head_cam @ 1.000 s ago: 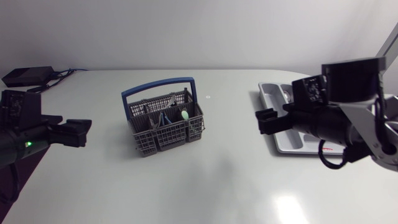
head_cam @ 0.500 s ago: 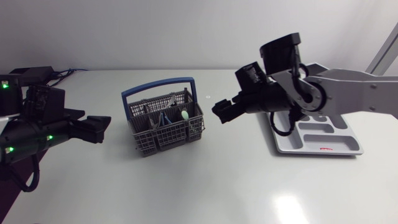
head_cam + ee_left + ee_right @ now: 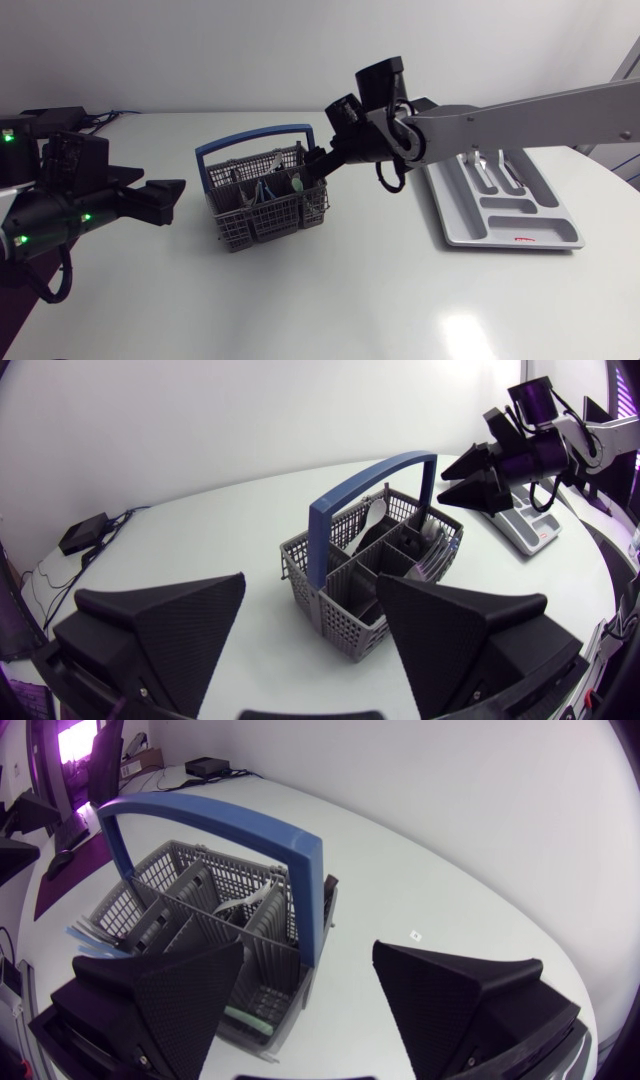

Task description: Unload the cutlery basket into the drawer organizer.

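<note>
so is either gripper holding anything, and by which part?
Nothing is held. The left gripper is open beside the cutlery basket; the right gripper is open just above it.

The cutlery basket (image 3: 265, 215) is matt grey plastic mesh, and its handle (image 3: 255, 135) is smooth blue plastic with a slight sheen. The drawer organizer (image 3: 470, 225) is smooth light-grey plastic. The tabletop (image 3: 350, 300) is white, smooth and faintly glossy, catching a soft glare. The left jaws and right jaws are matt black with finely textured faces. The right arm (image 3: 540, 110) has satin silver-grey links that look like metal.
</note>
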Motion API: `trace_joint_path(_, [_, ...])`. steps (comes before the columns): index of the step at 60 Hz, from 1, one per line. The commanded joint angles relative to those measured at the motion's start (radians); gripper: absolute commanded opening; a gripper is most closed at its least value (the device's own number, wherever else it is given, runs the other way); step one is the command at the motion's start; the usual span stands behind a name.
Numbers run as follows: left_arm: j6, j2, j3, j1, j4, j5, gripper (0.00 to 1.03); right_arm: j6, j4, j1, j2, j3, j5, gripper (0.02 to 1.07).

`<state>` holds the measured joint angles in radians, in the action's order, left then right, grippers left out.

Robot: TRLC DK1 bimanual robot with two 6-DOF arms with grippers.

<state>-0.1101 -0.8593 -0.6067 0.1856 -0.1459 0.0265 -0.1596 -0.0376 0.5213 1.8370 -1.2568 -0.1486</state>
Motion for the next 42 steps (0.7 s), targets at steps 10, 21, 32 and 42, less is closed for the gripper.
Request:
trace_joint_path(10, [-0.020, -0.001, 0.033, 0.003, 0.029, 0.010, 0.91, -0.072, -0.091, 0.043, 0.096, -0.055, 0.060, 0.56])
trace_joint_path(21, [-0.020, -0.007, 0.045, 0.005, 0.049, 0.010, 0.88, -0.118, -0.150, 0.052, 0.120, -0.053, 0.101, 0.26])
trace_joint_path(32, [-0.020, -0.012, 0.056, 0.006, 0.068, 0.015, 0.81, -0.116, -0.156, 0.046, 0.088, -0.003, 0.103, 0.20])
trace_joint_path(42, [-0.020, -0.014, 0.055, 0.005, 0.068, 0.016, 0.81, -0.116, -0.156, 0.037, 0.024, 0.080, 0.104, 0.20])
